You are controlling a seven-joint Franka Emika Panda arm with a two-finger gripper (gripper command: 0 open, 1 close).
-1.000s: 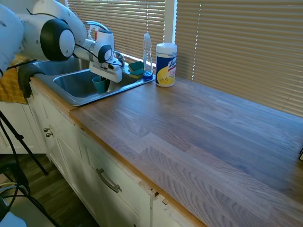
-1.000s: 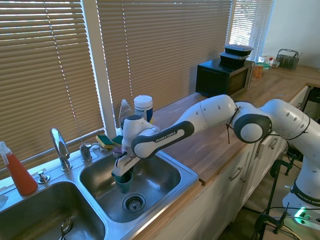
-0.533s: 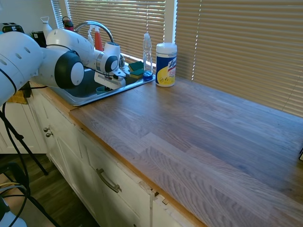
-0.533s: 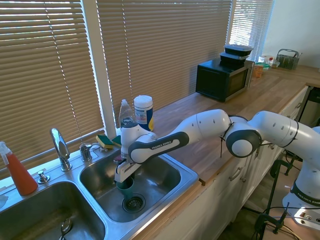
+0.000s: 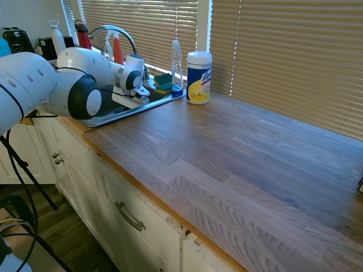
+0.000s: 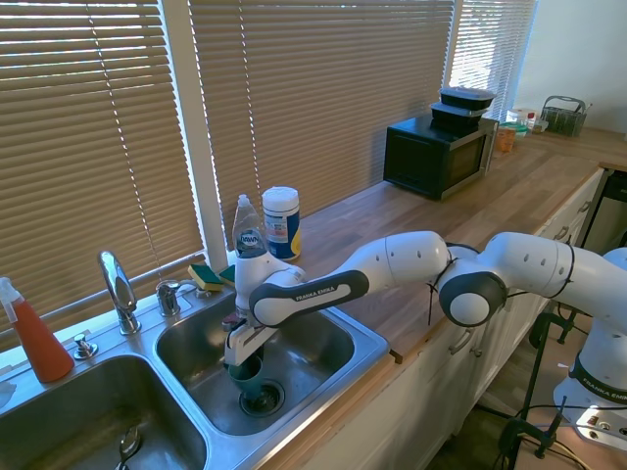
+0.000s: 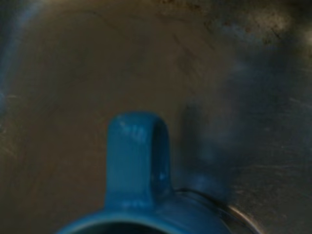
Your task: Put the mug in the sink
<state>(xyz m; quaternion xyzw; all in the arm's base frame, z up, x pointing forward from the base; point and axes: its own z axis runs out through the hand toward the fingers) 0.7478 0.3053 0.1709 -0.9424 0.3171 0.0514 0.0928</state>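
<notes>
Kitchen: long wood-plank countertop under closed window blinds, white cabinet fronts below. Stainless double-bowl sink with curved chrome faucet behind the divider. On the back ledge: teal-and-yellow sponge, clear soap bottle, white-and-yellow wipes canister. Orange spray bottle at the far side of the sink, black microwave further down the counter. Gripper is reached down into the bowl nearer the counter, fingers clamped on the rim of the mug. Mug is teal-blue, small, upright, sitting low in the bowl right at the drain; can't tell if its base touches the bottom. Wrist view shows a looped handle on it, same blue, over dull scuffed steel.
</notes>
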